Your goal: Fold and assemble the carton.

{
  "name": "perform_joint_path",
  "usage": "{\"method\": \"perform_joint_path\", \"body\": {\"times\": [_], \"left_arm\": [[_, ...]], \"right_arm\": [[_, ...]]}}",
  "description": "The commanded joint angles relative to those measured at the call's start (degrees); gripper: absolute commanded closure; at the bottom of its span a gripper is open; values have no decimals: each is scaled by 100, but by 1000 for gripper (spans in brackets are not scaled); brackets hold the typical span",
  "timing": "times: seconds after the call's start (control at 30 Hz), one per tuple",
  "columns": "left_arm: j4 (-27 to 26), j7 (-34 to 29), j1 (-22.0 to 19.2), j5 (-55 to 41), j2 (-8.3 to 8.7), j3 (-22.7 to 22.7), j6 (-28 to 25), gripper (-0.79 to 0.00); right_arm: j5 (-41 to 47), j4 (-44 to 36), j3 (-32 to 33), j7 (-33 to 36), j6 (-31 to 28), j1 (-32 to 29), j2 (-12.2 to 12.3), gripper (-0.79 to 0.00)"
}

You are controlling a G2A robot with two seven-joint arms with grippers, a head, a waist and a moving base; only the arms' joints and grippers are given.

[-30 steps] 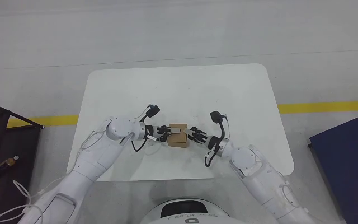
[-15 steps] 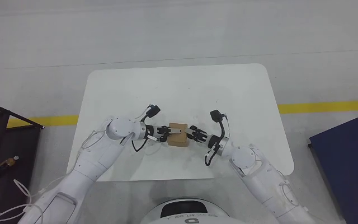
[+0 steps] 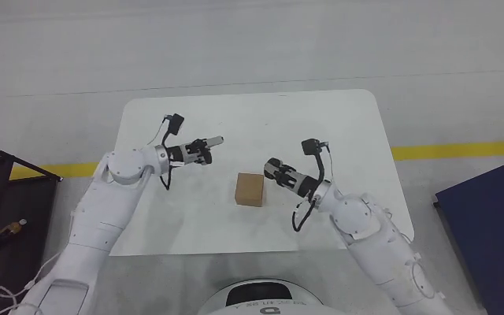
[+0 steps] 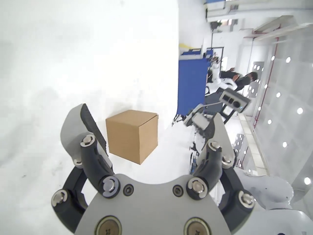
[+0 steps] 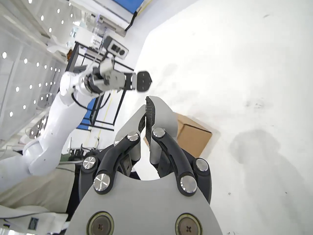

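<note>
A closed brown carton [image 3: 250, 190] stands on the white table [image 3: 315, 126], near the middle toward the front. My left gripper [image 3: 211, 143] hangs apart from it, toward the far left, and is open with nothing between its fingers. In the left wrist view the carton [image 4: 132, 135] sits beyond the open left gripper [image 4: 150, 112]. My right gripper [image 3: 272, 168] is just right of the carton and slightly behind it, not touching. Its wrist view shows the right gripper [image 5: 146, 110] shut on nothing, the carton [image 5: 193, 135] behind one finger, and the left gripper [image 5: 143, 81] farther off.
Bare tabletop lies all around the carton. A dark cart [image 3: 20, 205] stands on the floor left of the table and a blue object [image 3: 476, 228] to its right. A yellow line [image 3: 449, 150] runs across the floor.
Both grippers have drawn away from the carton's sides. The left one moved to the far left and stands open; the right one pulled back a little. The carton stayed put.
</note>
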Motion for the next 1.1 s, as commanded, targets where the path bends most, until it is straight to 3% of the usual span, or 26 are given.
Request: {"method": "perform_joint_path", "body": {"times": [0.0, 0.1, 0.43, 1.07], "left_arm": [[-573, 46, 394, -43, 143, -760, 108, -785], [-1181, 91, 925, -163, 264, -1466, 313, -785], [-1181, 91, 925, -163, 264, -1466, 313, -785], [-1181, 91, 925, -163, 264, -1466, 313, -785]], "right_arm": [[-148, 154, -275, 305, 38, 220, -27, 0], [-163, 428, -659, 494, 79, 567, -98, 0], [-494, 940, -1132, 643, 424, 1084, -204, 0], [-696, 854, -1184, 690, 544, 1019, -197, 0]]}}
